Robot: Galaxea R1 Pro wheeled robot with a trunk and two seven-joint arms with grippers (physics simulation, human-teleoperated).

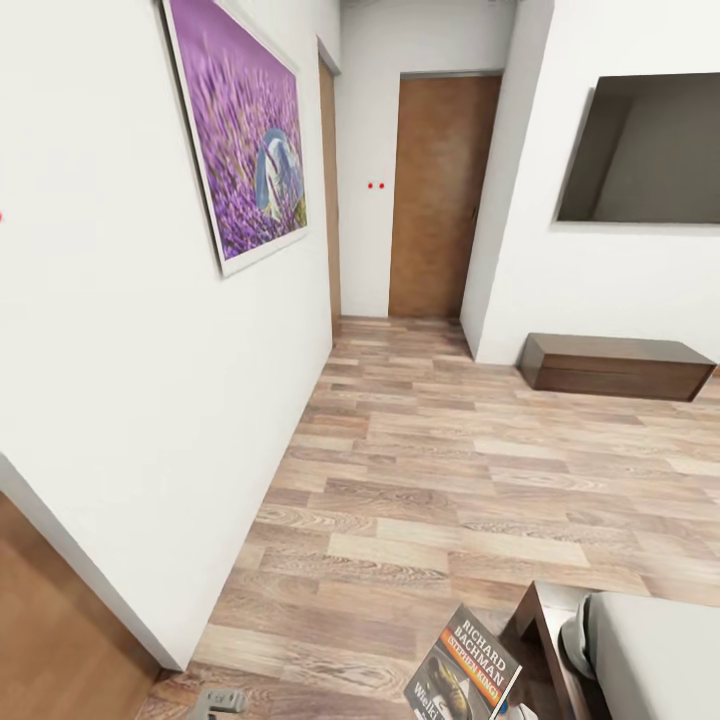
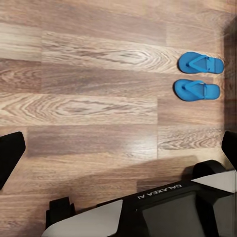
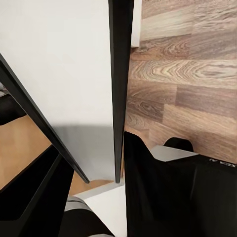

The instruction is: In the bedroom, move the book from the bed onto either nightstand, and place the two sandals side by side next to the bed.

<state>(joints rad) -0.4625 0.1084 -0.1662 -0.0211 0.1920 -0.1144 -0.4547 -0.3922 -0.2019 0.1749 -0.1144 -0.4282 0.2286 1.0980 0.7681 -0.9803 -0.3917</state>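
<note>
head view, risk: the book (image 1: 463,668) hangs tilted above the plank floor (image 1: 450,470), just beside the bed (image 1: 655,650) corner. My guess is that turning the base from here could knock it on the dark frame and twist it out of the grip.
head view, aim: the camera faces a hallway with a wooden door (image 1: 440,195), a lavender picture (image 1: 240,130) and a wall TV (image 1: 645,150). A drop-off lined up from this angle would be half blind.
left wrist view, risk: the two sandals (image 2: 198,76) lie side by side on the floor, close together but not touching. They look done, so rolling the robot base (image 2: 163,212) or dipping this arm could scuff them apart.
left wrist view, pose: the left end effector (image 2: 121,145) points down at the floor, jaws spread wide, nothing between them.
right wrist view, risk: a thick slab with dark covers runs up between the fingers, edge-on, and I take it to be the book. It sticks out a long way, so it may lever loose if it touches anything.
right wrist view, pose: the right end effector (image 3: 113,148) looks clamped on that slab, with its pale pages showing between the two covers.
</note>
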